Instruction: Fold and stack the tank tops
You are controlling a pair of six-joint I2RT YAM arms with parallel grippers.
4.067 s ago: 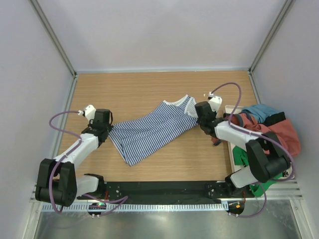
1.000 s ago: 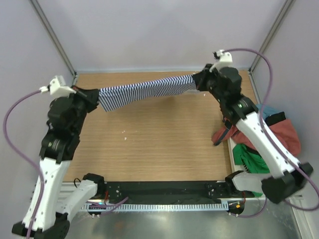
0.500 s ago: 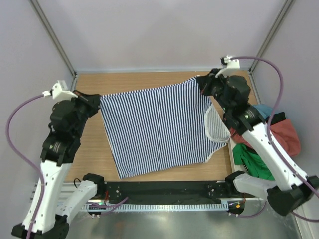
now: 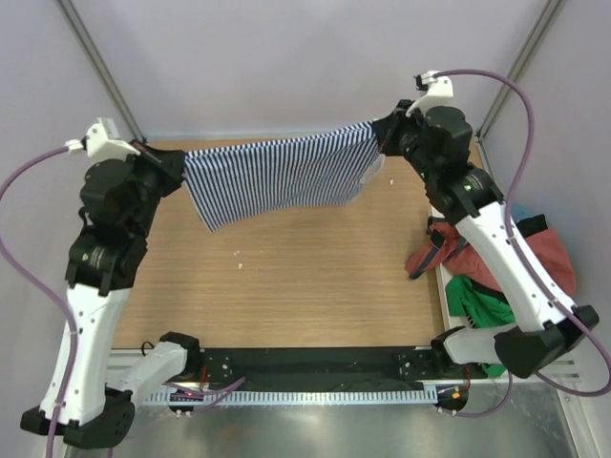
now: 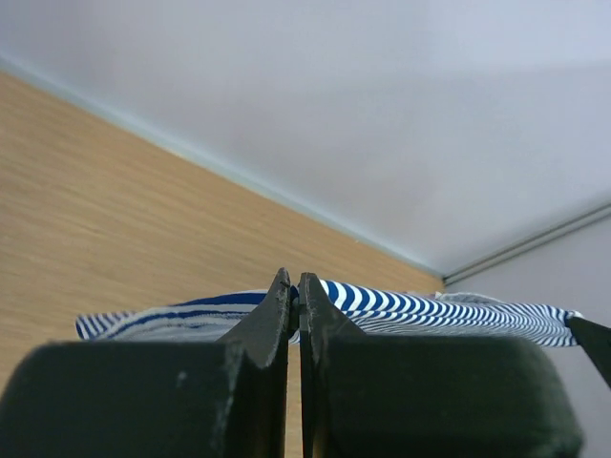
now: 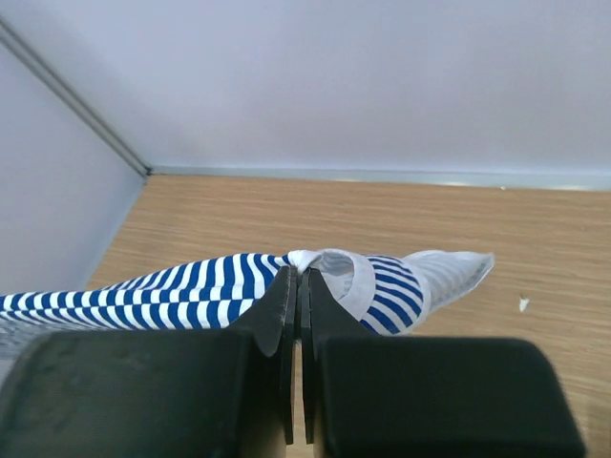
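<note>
While hanging stretched above the bench [image 4: 315,286], striped top [image 4: 277,176]: unfolded, clamped at one end in left gripper [image 4: 181,168], at the other in right gripper [image 4: 383,145]. Red top [image 4: 546,263]: heaped at far right, unfolded. Nothing folded or stacked yet.

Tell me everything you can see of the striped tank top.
The striped tank top is soft cloth, navy and white, with white trim by the right gripper. It hangs stretched above the table, pinched at one end by the left gripper and at the other by the right, sagging between them. Nothing else seems to touch it.
</note>
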